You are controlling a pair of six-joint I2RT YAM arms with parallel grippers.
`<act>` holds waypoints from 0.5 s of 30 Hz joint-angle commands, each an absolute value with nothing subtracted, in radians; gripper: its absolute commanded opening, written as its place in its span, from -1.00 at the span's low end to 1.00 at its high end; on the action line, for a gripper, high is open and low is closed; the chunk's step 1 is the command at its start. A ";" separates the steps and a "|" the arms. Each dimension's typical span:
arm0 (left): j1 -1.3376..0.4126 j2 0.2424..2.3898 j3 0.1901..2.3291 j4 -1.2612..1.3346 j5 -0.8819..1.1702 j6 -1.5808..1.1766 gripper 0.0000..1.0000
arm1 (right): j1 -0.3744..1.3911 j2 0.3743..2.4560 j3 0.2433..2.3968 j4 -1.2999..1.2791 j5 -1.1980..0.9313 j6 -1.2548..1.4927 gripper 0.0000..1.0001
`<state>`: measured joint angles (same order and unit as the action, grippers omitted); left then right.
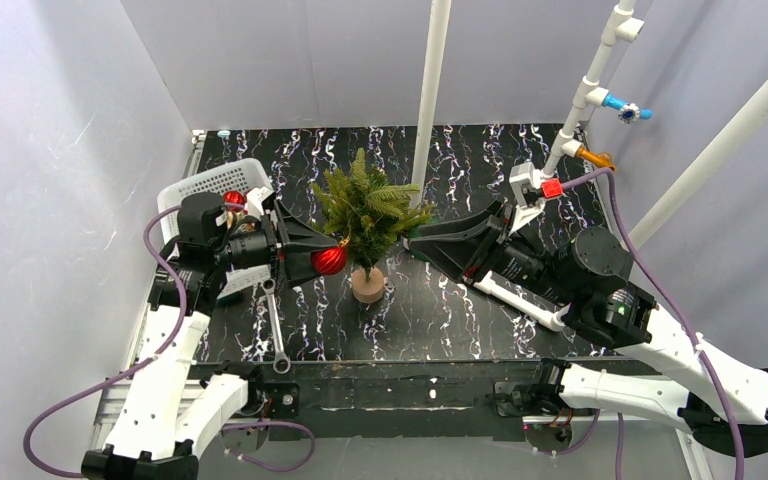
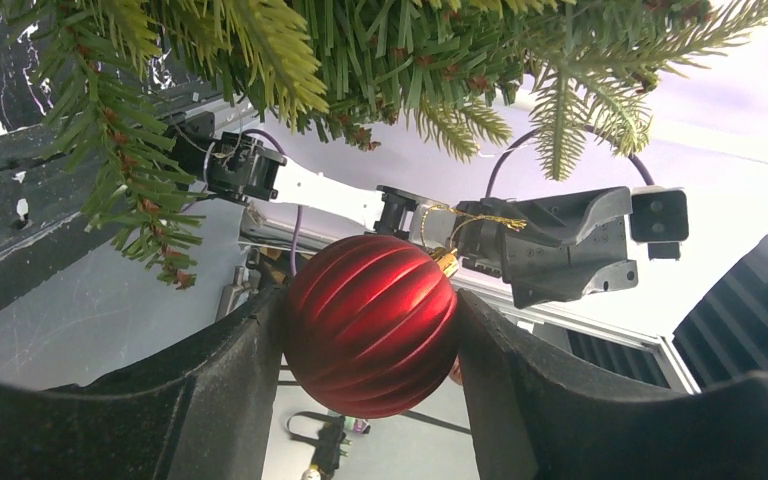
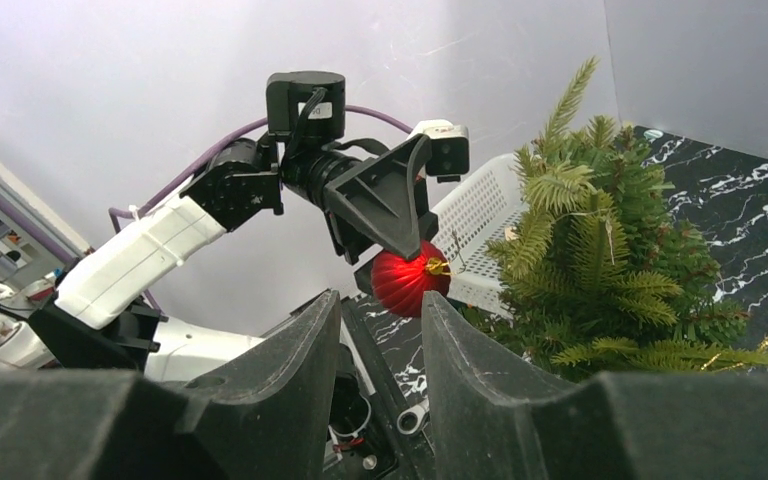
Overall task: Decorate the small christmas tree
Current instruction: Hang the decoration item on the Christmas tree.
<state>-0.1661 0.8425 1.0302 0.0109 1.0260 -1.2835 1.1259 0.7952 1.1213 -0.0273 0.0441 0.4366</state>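
Observation:
The small christmas tree [image 1: 368, 205] stands upright on its tan base [image 1: 367, 286] mid-table, and its branches fill the top of the left wrist view [image 2: 360, 60]. My left gripper [image 1: 328, 258] [image 2: 370, 312] is shut on a ribbed red bauble [image 2: 370, 325] [image 1: 329, 261], holding it just clear of the tree's lower left side. A gold thread loop [image 2: 475, 217] rises from the bauble's cap. My right gripper [image 1: 412, 238] [image 3: 380, 300] stands open and empty at the tree's right side, pointing at the bauble [image 3: 405, 282].
A white basket [image 1: 205, 185] sits at the back left behind my left arm, with another red bauble [image 1: 234, 199] at it. A wrench [image 1: 276, 335] lies near the front edge. A white pole [image 1: 430, 100] rises behind the tree, with pipes [image 1: 588, 90] at the back right.

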 commanded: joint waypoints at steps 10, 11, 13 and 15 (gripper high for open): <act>-0.169 0.826 1.240 -0.550 1.011 -0.876 -1.00 | 1.123 0.785 1.158 -0.058 0.067 0.417 -0.13; -0.169 0.823 1.251 -0.595 0.999 -0.850 -1.00 | 1.123 0.785 1.158 -0.059 0.067 0.417 -0.13; -0.168 0.810 1.245 -0.625 0.987 -0.841 -1.00 | 1.123 0.786 1.158 -0.060 0.063 0.418 -0.13; -0.168 0.801 1.241 -0.646 0.974 -0.832 -1.00 | 1.123 0.788 1.158 -0.060 0.057 0.422 -0.13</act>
<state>-0.1661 0.8173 1.2278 -0.4305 0.9741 -0.9512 1.1259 0.7956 1.1217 -0.0811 0.0532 0.4332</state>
